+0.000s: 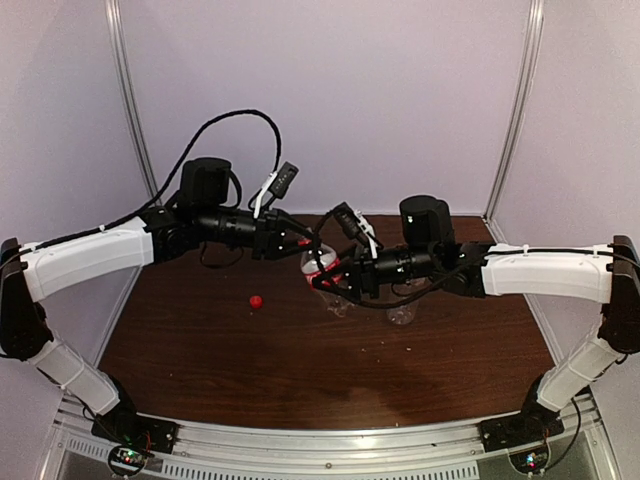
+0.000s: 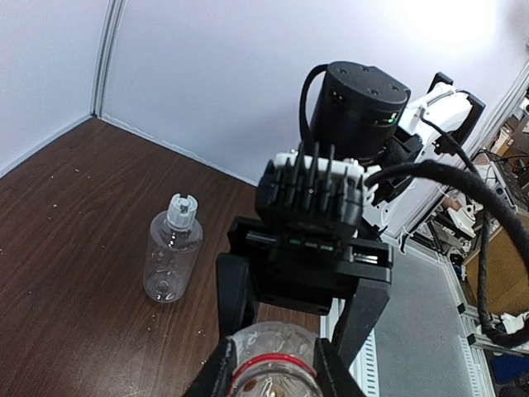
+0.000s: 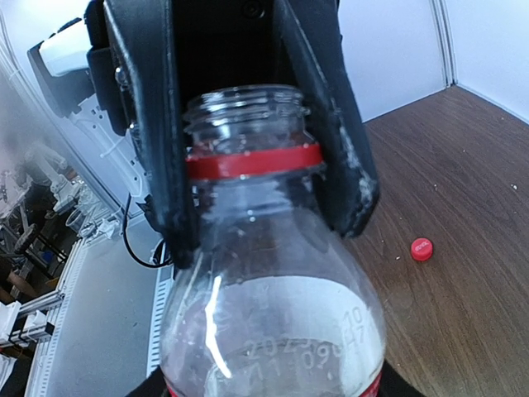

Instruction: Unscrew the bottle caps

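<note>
The small bottle [image 3: 273, 322] sits at the middle of the top view, toward the far half of the table [image 1: 300, 390], between the 2 arms. Its mouth is uncovered, and a red ring [image 3: 252, 161] circles the neck below the threads.

The left gripper [image 1: 305, 248] reaches in from the upper left. Its 2 fingers [image 3: 165, 165] stand on either side of the neck, and both look pressed against the ring, so it is clenched on the bottle's neck. The right gripper [image 1: 338, 278] comes in from the right and is opening around the same bottle lower down. In the left wrist view its jaws straddle the shoulder. I cannot tell whether the bottle's base touches the wood.

The red cap [image 1: 256, 301] lies flat on the table, left of the bottle and well apart from it, with wood showing all around. It is also well away from the table's left edge.

The wider bottle [image 2: 169, 260] stands upright just right of the held one, under the right forearm in the top view. Its white cap [image 2: 183, 209] is still on. In the left wrist view it stands well apart from the line where the table meets the back wall [image 1: 330, 100].

A broad band of tabletop fills the lower half of the top view, between the bottles and the arm bases.
</note>
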Robot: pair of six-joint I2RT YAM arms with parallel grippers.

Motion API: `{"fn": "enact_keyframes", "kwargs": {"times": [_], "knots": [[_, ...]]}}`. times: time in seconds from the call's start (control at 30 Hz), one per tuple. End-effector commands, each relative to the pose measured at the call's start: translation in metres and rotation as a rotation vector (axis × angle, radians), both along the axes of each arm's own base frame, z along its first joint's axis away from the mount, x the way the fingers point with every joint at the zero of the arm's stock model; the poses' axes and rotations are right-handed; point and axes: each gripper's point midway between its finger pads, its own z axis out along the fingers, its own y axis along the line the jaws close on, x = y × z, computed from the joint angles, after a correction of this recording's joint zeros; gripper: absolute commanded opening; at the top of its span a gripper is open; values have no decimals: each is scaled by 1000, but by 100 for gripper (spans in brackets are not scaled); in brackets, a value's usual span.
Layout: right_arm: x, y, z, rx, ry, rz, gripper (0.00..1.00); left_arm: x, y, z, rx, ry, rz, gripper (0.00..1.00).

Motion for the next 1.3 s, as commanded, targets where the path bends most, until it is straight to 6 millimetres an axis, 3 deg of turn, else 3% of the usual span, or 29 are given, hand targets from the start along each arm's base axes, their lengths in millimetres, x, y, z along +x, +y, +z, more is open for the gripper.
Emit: {"fn": "enact_keyframes", "kwargs": {"times": [0.0,0.17,0.23,0.5,0.97,1.1,1.27], "knots": [[4,0,4,-18,-37,-24,62,-4,2,16,-12,-47,4,0],[5,-4,2,-39,-46,-47,93,0,10,13,26,-74,48,0],[7,-7,1,-49,-49,-65,100,3,15,10,41,-83,70,0],[17,-20,2,-87,-64,-154,100,40,51,-1,125,-103,250,0],[57,-71,18,-195,-117,-505,100,151,128,-44,376,-111,742,0],[61,-81,16,-199,-124,-559,100,179,140,-60,416,-109,846,0],[66,-86,17,-203,-126,-602,100,206,139,-81,461,-127,899,0]]}}
